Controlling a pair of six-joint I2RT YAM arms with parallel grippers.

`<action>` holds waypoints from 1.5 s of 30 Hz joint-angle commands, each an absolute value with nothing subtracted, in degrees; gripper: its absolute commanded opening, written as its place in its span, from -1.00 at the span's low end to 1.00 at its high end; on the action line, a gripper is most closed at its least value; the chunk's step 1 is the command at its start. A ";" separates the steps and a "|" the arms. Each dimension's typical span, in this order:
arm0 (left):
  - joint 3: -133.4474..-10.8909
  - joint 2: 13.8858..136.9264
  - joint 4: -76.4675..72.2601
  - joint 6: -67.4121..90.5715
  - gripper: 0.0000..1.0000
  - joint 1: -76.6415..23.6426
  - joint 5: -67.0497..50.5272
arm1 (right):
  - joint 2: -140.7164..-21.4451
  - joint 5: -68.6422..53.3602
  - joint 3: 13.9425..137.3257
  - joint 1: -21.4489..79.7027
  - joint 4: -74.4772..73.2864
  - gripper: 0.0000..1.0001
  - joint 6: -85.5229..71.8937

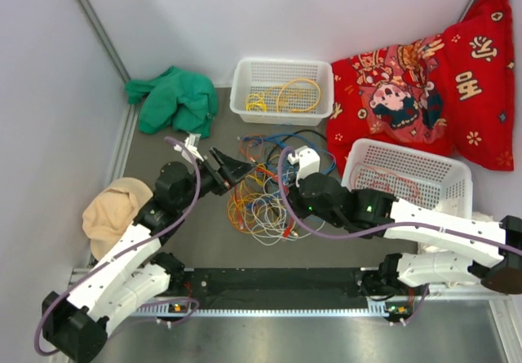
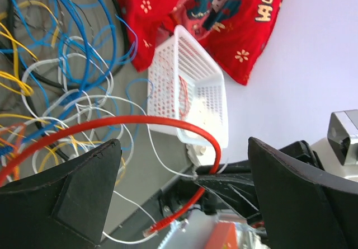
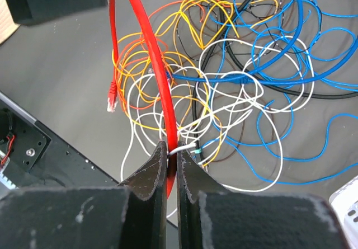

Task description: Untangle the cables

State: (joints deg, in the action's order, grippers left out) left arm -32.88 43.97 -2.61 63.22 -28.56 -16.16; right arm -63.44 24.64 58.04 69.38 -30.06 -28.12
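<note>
The cables (image 1: 261, 196) lie as a tangle of blue, white, yellow, orange and black loops on the grey mat between my two arms. My right gripper (image 3: 172, 148) is shut on a thick red cable (image 3: 142, 47), with a thin white wire caught in the same pinch. From there the red cable arches up, and its plug (image 3: 112, 98) hangs free. The same red cable (image 2: 168, 125) runs across the gap of my left gripper (image 2: 184, 182), which is open; neither finger touches it. In the top view the left gripper (image 1: 232, 167) sits at the tangle's left edge.
A white basket (image 1: 241, 86) holding yellow cable stands at the back. A second white basket (image 1: 383, 148) sits right of the tangle, behind my right arm. A red pillow (image 1: 424, 94) fills the back right, a green cloth (image 1: 171, 98) the back left, a beige cloth (image 1: 114, 208) the left.
</note>
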 commanded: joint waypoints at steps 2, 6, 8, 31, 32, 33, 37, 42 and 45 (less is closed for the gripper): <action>-31.47 43.95 -10.45 70.13 0.98 -28.56 -21.62 | -63.54 26.89 60.29 70.49 -28.48 -1.00 -27.69; -29.98 44.38 -12.03 71.72 0.98 -28.56 -21.09 | -63.90 26.19 60.38 70.40 -27.77 -1.00 -27.51; -28.49 45.61 -15.79 73.56 0.98 -28.56 -20.92 | -64.16 25.58 60.56 71.01 -27.25 -1.00 -27.07; -42.79 57.39 -9.17 45.02 -1.00 -28.12 -26.01 | -57.57 35.24 59.06 76.29 -25.05 0.55 -23.48; -43.06 57.22 -7.40 42.91 -1.00 -28.12 -26.54 | -57.22 35.85 59.58 76.29 -24.61 0.56 -22.94; -42.89 56.78 -5.82 39.41 -1.00 -28.12 -26.80 | -56.69 37.34 59.85 76.29 -24.52 0.59 -22.07; -40.53 53.36 -6.32 33.58 -1.00 -28.04 -29.61 | -57.04 36.84 61.61 74.71 -24.17 0.58 -21.79; -39.29 50.19 -8.53 26.39 -1.00 -28.21 -35.06 | -56.78 25.43 60.74 67.42 -19.89 0.39 -26.88; -39.73 49.40 -7.30 21.91 -1.00 -28.56 -39.18 | -56.34 19.28 60.29 63.13 -16.80 0.36 -28.99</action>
State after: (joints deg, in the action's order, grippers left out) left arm -39.64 51.22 -5.89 31.70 -28.21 -31.94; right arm -57.43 28.91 59.29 67.72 -23.77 -25.21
